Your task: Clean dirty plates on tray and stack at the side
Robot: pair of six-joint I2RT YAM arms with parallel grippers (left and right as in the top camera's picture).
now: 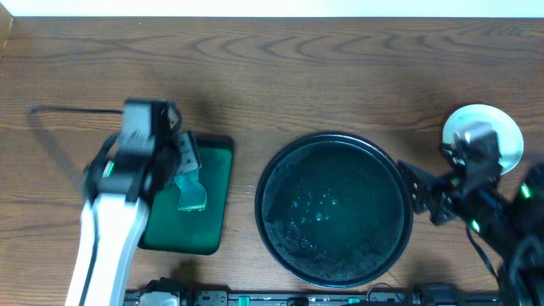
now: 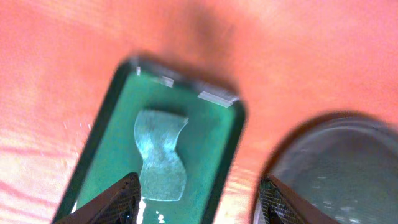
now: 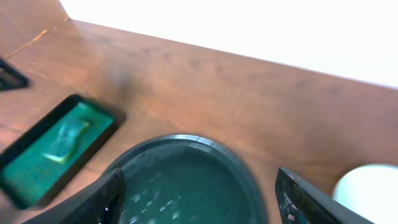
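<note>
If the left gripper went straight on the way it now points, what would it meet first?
Probably the pale hourglass-shaped sponge lying in the small rectangular green tray, or the tray floor just beside it; the left gripper points down there, jaws open. Depth is unclear.

The right arm (image 1: pixel 476 161) hides part of the one white plate in view. The blurred black tray (image 2: pixel 348 162) runs off-frame.

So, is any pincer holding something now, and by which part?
Nothing is held. The left pincer stands open above the sponge in the green tray; the right pincer stands open near the black tray.
</note>
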